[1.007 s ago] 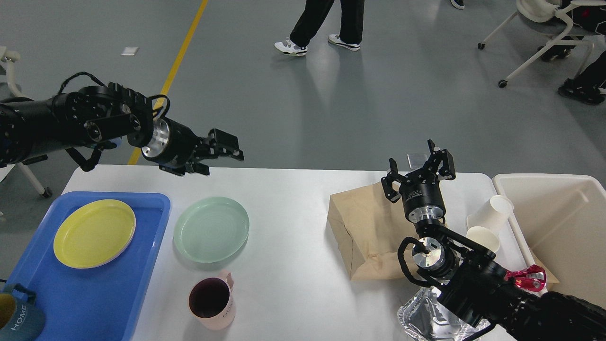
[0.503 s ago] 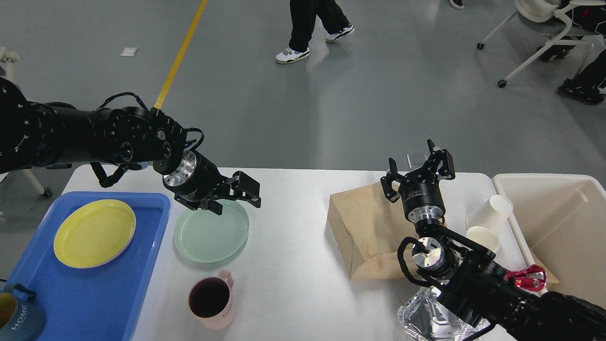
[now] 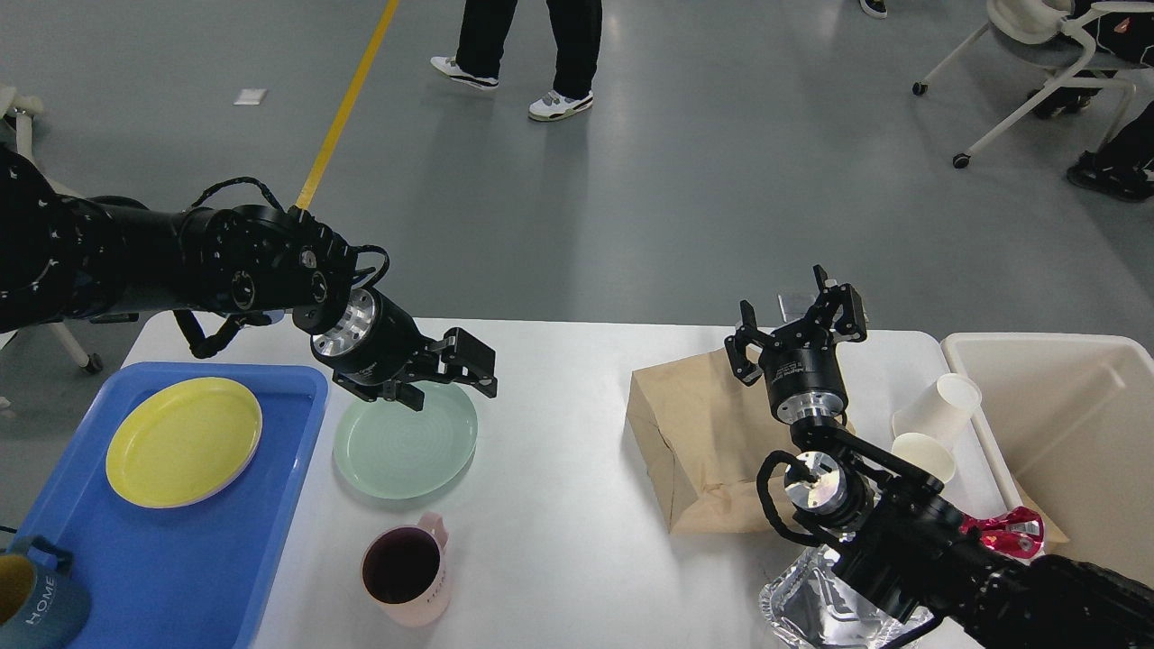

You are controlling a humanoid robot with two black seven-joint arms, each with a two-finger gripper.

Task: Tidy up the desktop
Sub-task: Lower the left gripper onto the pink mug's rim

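the desktop (image 3: 550, 505) fills the lower half of the view, white and wide, its near edge cut off by the frame. at its left sits a blue tray (image 3: 162, 577), partly out of frame, with a yellow plate (image 3: 184, 441) lying in it. a teal mug (image 3: 32, 606) at the tray's near corner is half cropped, only "home" readable on its side.

the left gripper (image 3: 455, 371) hangs over the far edge of the green plate (image 3: 406, 442), fingers pointing right. the fingers overlap dark on dark here, so i cannot tell whether they are apart or together, nor whether they touch the plate. just near of the plate stands a pink mug (image 3: 406, 570), dark inside.

over on the right, the right gripper (image 3: 795, 326) points away toward the far edge, its fingers spread wide apart with nothing between them. it sits above a brown bag (image 3: 699, 446) lying flat, and the wrist hides the bag's right part. two white cups (image 3: 929, 419) lie tipped beside the bag, one partly behind the other. a cream bin (image 3: 1064, 442) stands at the far right, cut off by the frame. a crinkled foil pouch (image 3: 811, 608) peeks out from under the right arm, mostly hidden. something shiny red (image 3: 1001, 532) lies behind that arm; hard to say what it is.
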